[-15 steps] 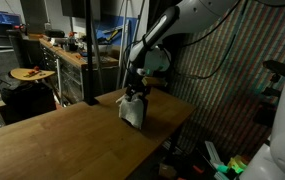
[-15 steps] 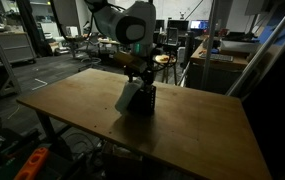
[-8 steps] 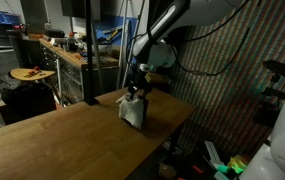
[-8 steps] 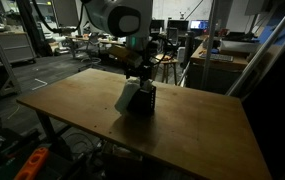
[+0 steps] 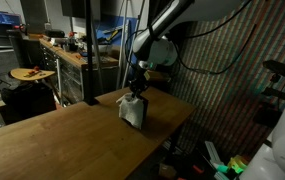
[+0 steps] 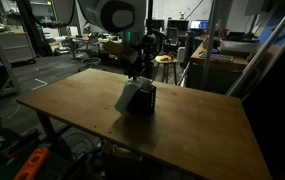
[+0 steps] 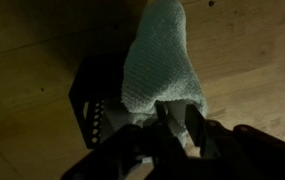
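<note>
A pale knitted cloth (image 7: 162,55) hangs over a black open-sided box (image 7: 90,95) standing on the wooden table (image 5: 62,140). In both exterior views the cloth (image 5: 131,110) (image 6: 129,97) covers one side of the box (image 6: 147,102). My gripper (image 7: 179,122) points down at the cloth's top edge, and its two dark fingers (image 7: 195,125) are still closing, with no cloth pinched between them yet. The gripper (image 5: 135,92) (image 6: 135,78) sits right on top of the draped box in both exterior views.
The box stands near the table's far edge (image 5: 172,105). A patterned wall (image 5: 227,80) rises close behind the arm. A round stool (image 5: 32,74) and a workbench (image 5: 77,55) stand beyond the table. The stool (image 6: 164,60) stands behind the table's back edge.
The fingers are closing at the cloth's top edge. The arm's upper part has shifted a little; the cloth and box have stayed where they were.
</note>
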Controlling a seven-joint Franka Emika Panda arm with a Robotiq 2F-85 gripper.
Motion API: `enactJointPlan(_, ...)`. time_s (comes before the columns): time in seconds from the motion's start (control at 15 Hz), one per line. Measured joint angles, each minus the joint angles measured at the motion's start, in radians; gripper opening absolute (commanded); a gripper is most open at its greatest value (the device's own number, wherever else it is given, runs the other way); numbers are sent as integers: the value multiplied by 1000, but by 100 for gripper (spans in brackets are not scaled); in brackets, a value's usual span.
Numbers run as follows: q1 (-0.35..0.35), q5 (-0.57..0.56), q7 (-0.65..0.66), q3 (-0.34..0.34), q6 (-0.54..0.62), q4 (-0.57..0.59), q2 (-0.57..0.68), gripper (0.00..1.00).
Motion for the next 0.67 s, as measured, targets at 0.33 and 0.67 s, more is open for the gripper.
enactJointPlan(0.33, 13, -4, 0, -7, 90, -21, 2, 4)
enactJointPlan(0.67, 15, -52, 20, -25, 164, -22, 34, 3)
